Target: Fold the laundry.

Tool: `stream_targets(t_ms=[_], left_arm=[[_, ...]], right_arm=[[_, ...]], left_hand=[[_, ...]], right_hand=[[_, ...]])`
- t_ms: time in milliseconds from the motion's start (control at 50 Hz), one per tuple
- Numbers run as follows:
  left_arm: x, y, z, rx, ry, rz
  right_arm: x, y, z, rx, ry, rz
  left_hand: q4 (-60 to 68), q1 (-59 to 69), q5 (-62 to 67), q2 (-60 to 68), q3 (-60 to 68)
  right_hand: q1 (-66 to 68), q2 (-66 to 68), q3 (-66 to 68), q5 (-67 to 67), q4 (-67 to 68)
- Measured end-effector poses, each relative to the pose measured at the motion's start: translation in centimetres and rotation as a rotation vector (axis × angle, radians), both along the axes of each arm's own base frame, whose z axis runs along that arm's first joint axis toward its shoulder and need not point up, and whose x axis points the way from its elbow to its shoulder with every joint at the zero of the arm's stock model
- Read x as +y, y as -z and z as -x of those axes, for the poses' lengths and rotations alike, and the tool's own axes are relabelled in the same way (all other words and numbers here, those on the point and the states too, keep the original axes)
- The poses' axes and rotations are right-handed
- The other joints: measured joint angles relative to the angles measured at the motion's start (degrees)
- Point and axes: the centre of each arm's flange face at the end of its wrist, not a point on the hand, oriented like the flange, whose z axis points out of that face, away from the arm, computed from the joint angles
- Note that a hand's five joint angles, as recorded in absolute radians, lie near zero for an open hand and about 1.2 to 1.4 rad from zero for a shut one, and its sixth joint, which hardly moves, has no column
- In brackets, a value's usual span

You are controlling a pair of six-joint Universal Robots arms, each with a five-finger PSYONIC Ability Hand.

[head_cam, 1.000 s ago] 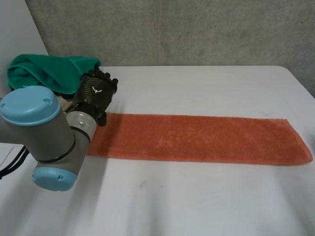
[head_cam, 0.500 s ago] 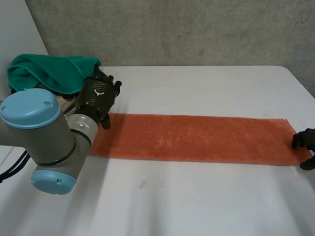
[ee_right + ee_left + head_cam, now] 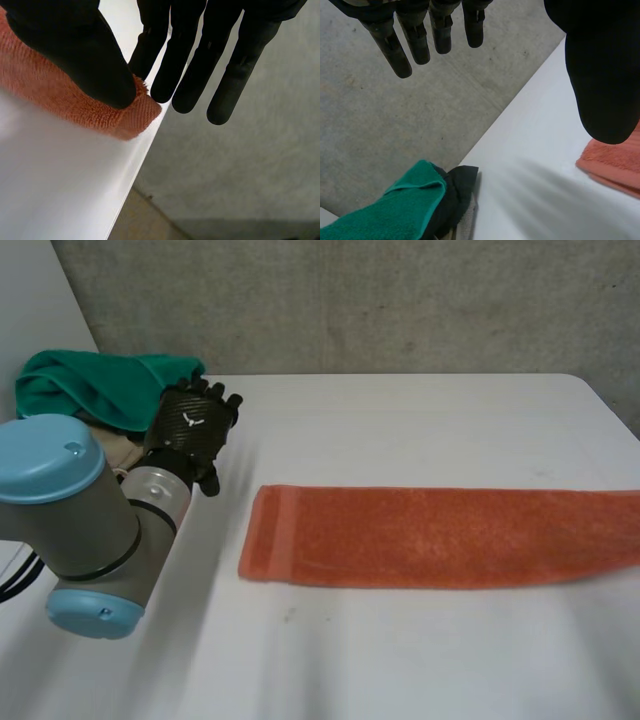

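I'm looking at 1 white table (image 3: pixel 420 420) with a matte top and a rounded far corner at the right. Behind it runs a grey concrete wall (image 3: pixel 350 300), mottled and bare. A plain white panel (image 3: pixel 30 310) stands at the wall's left end. The light is soft and even. In the right wrist view, below the table's edge, a strip of brownish floor (image 3: pixel 135 222) meets grey concrete.
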Motion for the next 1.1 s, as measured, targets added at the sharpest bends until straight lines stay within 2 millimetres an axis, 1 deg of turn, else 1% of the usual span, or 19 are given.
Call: stream_targets(t_ms=[80, 100, 180, 260, 320, 340, 360, 420, 480, 540, 560, 640, 720, 800, 880, 980, 1000, 1060, 1100], left_arm=[[0.2, -0.5, -0.3, 0.006, -0.004, 0.010], [0.3, -0.8, -0.4, 0.008, -0.007, 0.015], [0.2, -1.5, -1.0, 0.020, -0.021, 0.029], [-0.1, -2.4, -1.8, 0.048, -0.045, 0.043], [-0.2, -2.9, -2.3, 0.074, -0.057, 0.045], [-0.2, -2.9, -2.3, 0.074, -0.057, 0.045], [-0.2, -3.0, -2.5, 0.091, -0.062, 0.043], [-0.1, -3.1, -2.6, 0.105, -0.065, 0.036], [0.0, -2.9, -2.6, 0.109, -0.063, 0.028], [0.2, -2.7, -2.5, 0.109, -0.059, 0.022], [0.2, -2.6, -2.5, 0.108, -0.058, 0.019], [0.2, -2.3, -2.3, 0.104, -0.054, 0.013], [0.3, -2.3, -2.1, 0.103, -0.048, 0.013], [0.5, -2.4, -1.7, 0.106, -0.033, 0.018], [1.1, -2.5, -0.7, 0.108, -0.001, 0.022], [2.1, -1.9, 0.9, 0.104, 0.052, 0.018], [2.5, -1.7, 1.5, 0.102, 0.071, 0.016], [3.0, -1.2, 2.2, 0.098, 0.094, 0.011], [3.3, -1.0, 2.6, 0.096, 0.108, 0.009]], right_arm=[[-0.3, -1.5, -5.1, 0.040, -0.134, 0.062], [-0.1, -2.0, -7.8, 0.049, -0.207, 0.091], [1.3, -3.0, -14.8, 0.061, -0.403, 0.173], [5.2, -3.8, -23.9, 0.054, -0.666, 0.295], [8.1, -3.5, -28.8, 0.035, -0.820, 0.345], [8.1, -3.5, -28.8, 0.035, -0.820, 0.345], [10.7, -2.5, -32.4, 0.016, -0.936, 0.359], [13.7, -0.7, -36.3, -0.005, -1.065, 0.348], [16.7, 2.0, -39.7, -0.017, -1.184, 0.299], [18.5, 4.5, -41.7, -0.016, -1.247, 0.238], [18.9, 5.5, -42.2, -0.013, -1.260, 0.213], [18.9, 6.6, -42.6, -0.003, -1.221, 0.169], [17.8, 5.3, -41.7, -0.026, -1.090, 0.151], [16.3, 2.7, -39.7, -0.108, -0.930, 0.121], [14.5, 0.8, -35.9, -0.209, -0.752, 0.037], [12.9, 1.7, -31.3, -0.259, -0.581, -0.109], [12.4, 2.5, -29.5, -0.268, -0.519, -0.163], [11.6, 3.8, -27.0, -0.257, -0.439, -0.217], [11.0, 4.8, -25.2, -0.234, -0.385, -0.244]], left_hand=[[0.0, 0.0, 0.0, 0.0, 0.0], [0.0, 0.0, 0.0, 0.0, 0.0], [0.0, 0.0, 0.0, 0.0, 0.0], [0.0, 0.0, 0.0, 0.0, 0.0], [0.0, 0.0, 0.0, 0.0, 0.0], [0.0, 0.0, 0.0, 0.0, 0.0], [0.0, 0.0, 0.0, 0.0, 0.0], [0.0, 0.0, 0.0, 0.0, 0.0], [0.0, 0.0, 0.0, 0.0, 0.0], [0.0, 0.0, 0.0, 0.0, 0.0], [0.0, 0.0, 0.0, 0.0, 0.0], [0.0, 0.0, 0.0, 0.0, 0.0], [0.0, 0.0, 0.0, 0.0, 0.0], [0.0, 0.0, 0.0, 0.0, 0.0], [0.0, 0.0, 0.0, 0.0, 0.0], [0.0, 0.0, 0.0, 0.0, 0.0], [0.0, 0.0, 0.0, 0.0, 0.0], [0.0, 0.0, 0.0, 0.0, 0.0], [0.0, 0.0, 0.0, 0.0, 0.0]], right_hand=[[0.0, 0.0, 0.1, 0.1, 0.0], [0.0, 0.0, 0.1, 0.1, 0.0], [0.0, 0.0, 0.2, 0.1, 0.0], [0.0, 0.0, 0.2, 0.1, 0.0], [0.0, 0.0, 0.2, 0.2, 0.0], [0.0, 0.0, 0.2, 0.2, 0.0], [0.0, 0.0, 0.2, 0.2, 0.0], [0.0, 0.0, 0.2, 0.2, 0.1], [0.0, 0.0, 0.2, 0.3, 0.1], [0.0, 0.0, 0.2, 0.3, 0.1], [-7.5, -8.2, -6.8, -6.6, -7.1], [-39.4, -40.9, -39.5, -40.6, -39.8], [-50.4, -55.0, -55.5, -54.3, -56.1], [-50.4, -55.0, -55.8, -54.3, -56.7], [-50.4, -55.0, -55.8, -54.3, -56.7], [-50.4, -55.0, -55.8, -54.3, -56.7], [-50.4, -54.9, -55.8, -54.3, -56.7], [-49.0, -53.1, -54.0, -52.2, -54.4], [-37.3, -42.2, -43.0, -41.2, -43.5]])
